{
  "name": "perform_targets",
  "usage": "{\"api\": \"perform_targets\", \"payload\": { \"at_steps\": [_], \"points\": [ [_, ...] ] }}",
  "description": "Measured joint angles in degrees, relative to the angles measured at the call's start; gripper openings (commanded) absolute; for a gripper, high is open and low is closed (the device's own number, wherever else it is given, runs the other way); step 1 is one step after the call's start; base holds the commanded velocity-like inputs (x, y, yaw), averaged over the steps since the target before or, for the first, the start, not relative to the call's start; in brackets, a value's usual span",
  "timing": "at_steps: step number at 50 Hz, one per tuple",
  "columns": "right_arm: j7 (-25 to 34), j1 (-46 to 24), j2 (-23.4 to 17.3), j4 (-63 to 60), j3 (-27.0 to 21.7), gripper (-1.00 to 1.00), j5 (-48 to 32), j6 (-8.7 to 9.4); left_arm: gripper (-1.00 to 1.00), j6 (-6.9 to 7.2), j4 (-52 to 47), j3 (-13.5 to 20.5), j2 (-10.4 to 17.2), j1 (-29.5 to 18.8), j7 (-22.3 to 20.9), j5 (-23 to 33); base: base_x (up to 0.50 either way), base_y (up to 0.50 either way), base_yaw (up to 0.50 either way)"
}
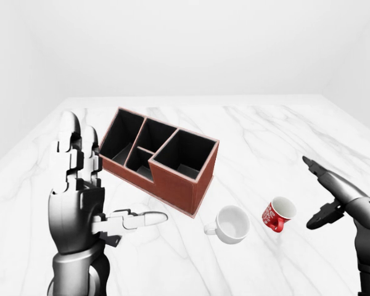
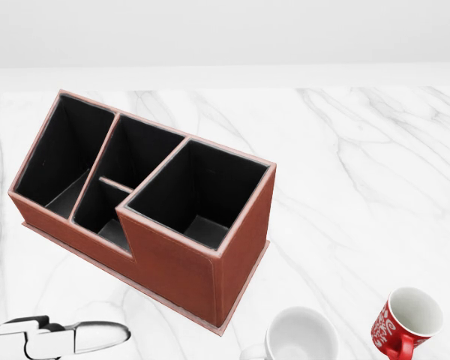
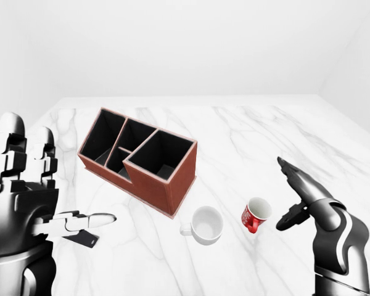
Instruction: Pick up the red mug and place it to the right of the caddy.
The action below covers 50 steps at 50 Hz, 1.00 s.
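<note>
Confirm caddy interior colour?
Black inside the caddy, reddish-brown outside; head view shows it best.

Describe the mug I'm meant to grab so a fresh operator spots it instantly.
Find the brown caddy on the marble table. Below and right of it in the left-eye view stand two mugs, apart. The red mug is the right-hand one, nearest the right hand; its neighbour, the white mug, is plain.

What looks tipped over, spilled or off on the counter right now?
Both mugs stand upright: the red mug and the white mug beside it. The caddy sits skewed to the counter's edges. Nothing spilled or broken.
</note>
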Motion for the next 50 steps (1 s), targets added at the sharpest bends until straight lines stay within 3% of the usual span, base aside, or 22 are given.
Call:
{"api": "perform_targets", "payload": {
  "at_steps": [17, 50],
  "points": [
    [0.00, -2.02, -0.32, 2.54, 3.37, 1.00, -4.62, -0.55, 1.00, 0.00, -0.11, 0.05, -0.01, 0.03, -0.02, -0.05, 0.00, 0.00, 0.00],
    [-0.25, -3.25, 1.02, 6.40, 8.27, 1.00, -12.83, -4.75, 1.00, 0.00, -0.31, 0.21, -0.01, 0.01, -0.14, -0.29, 0.00, 0.00, 0.00]
  ]
}}
